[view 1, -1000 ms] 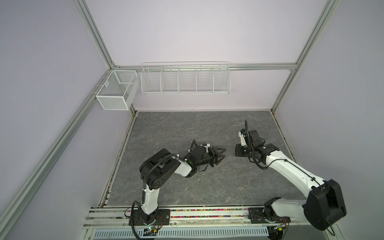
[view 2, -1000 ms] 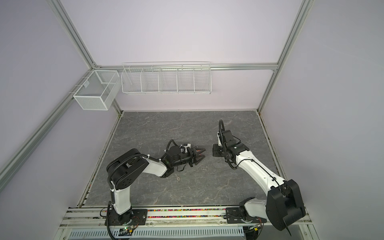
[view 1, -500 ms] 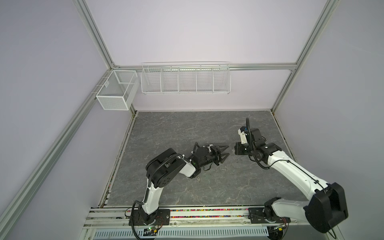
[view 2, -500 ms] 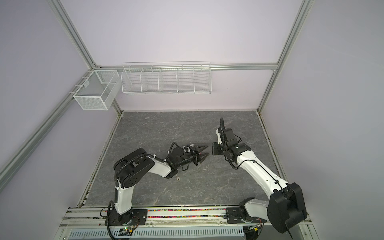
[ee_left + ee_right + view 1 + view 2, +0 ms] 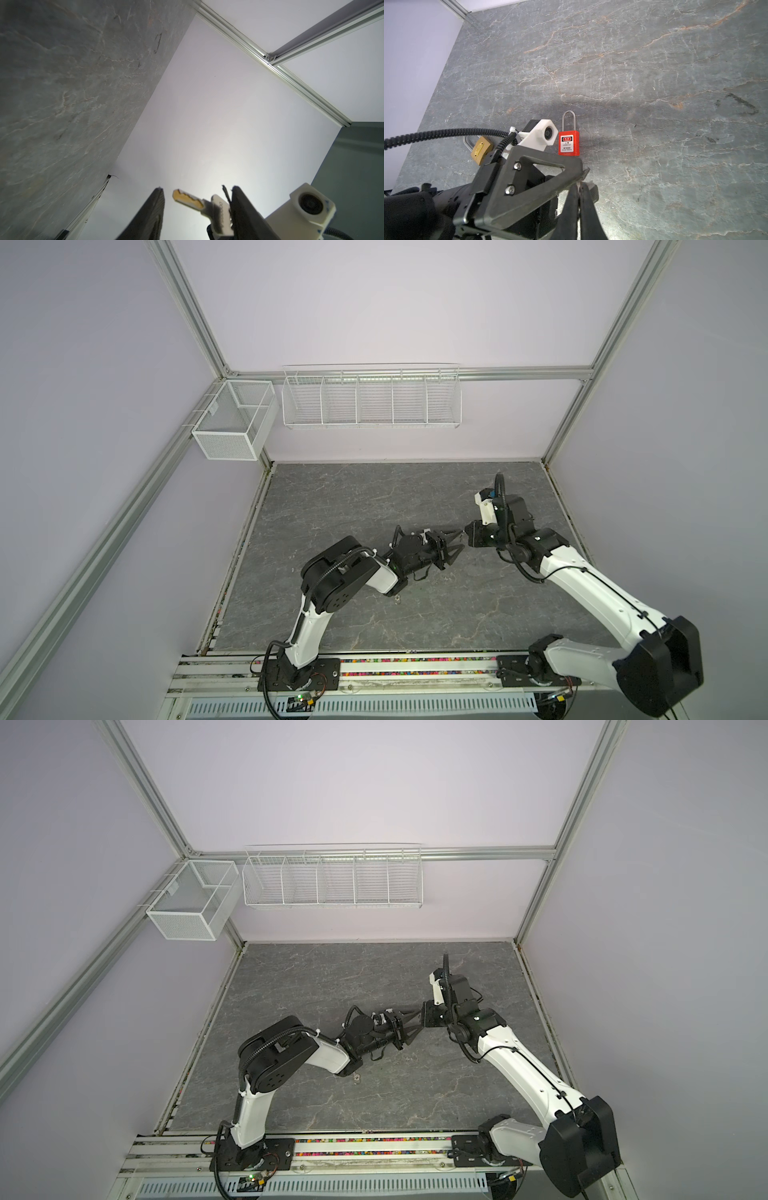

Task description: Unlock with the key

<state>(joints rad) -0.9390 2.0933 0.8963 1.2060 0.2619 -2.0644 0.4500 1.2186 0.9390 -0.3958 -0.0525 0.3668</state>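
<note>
The left end effector [image 5: 197, 188] stood parted, with the key [image 5: 188, 199] blade between its fingers [image 5: 149, 214]. The right end effector [image 5: 579, 187] was clenched on the key. The red padlock [image 5: 569, 143] lay flat on the worktop [image 5: 654, 62], apart from both; open surface extended far and right.

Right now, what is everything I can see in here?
Table: one, grey marbled, under both arms.
Wire rack: one, white, on the back wall.
Mesh basket: one, white, on the left rail.
Red padlock: one, red, flat on the table.
Brass padlock: one, brass, on the table near the red one.
Key: one, brass blade, in the air between the arms.
Small object: one, pale, on the table; unidentifiable.
Left gripper: one, black, open around the key.
Right gripper: one, black, shut on the key.
</note>
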